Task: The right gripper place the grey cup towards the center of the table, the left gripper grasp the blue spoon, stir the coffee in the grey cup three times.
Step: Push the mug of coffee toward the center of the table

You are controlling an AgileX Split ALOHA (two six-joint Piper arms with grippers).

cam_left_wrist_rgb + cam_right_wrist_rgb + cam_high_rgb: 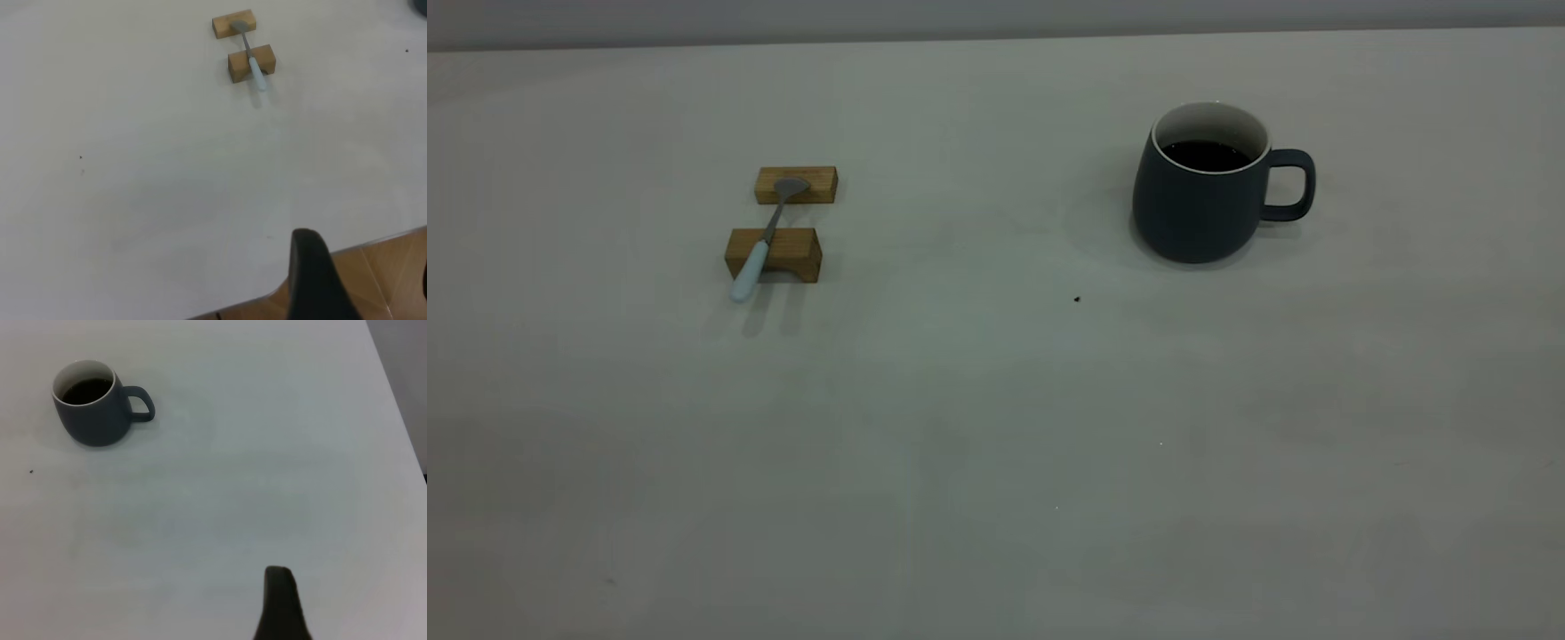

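Observation:
The grey cup (1200, 191) stands upright on the table (996, 427) at the right, handle pointing right, with dark coffee (1208, 156) inside. The blue spoon (760, 240) lies at the left across two wooden blocks, bowl on the far block and handle over the near one. Neither arm shows in the exterior view. In the left wrist view the left gripper (367, 267) is open, over the table's edge and far from the spoon (250, 57). In the right wrist view the right gripper (347, 620) is open and empty, well away from the cup (90, 407).
Two small wooden blocks (796, 185) (783, 253) hold the spoon off the table. A tiny dark speck (1077, 300) lies between spoon and cup. The table's edge and a wooden floor (393, 267) show under the left gripper.

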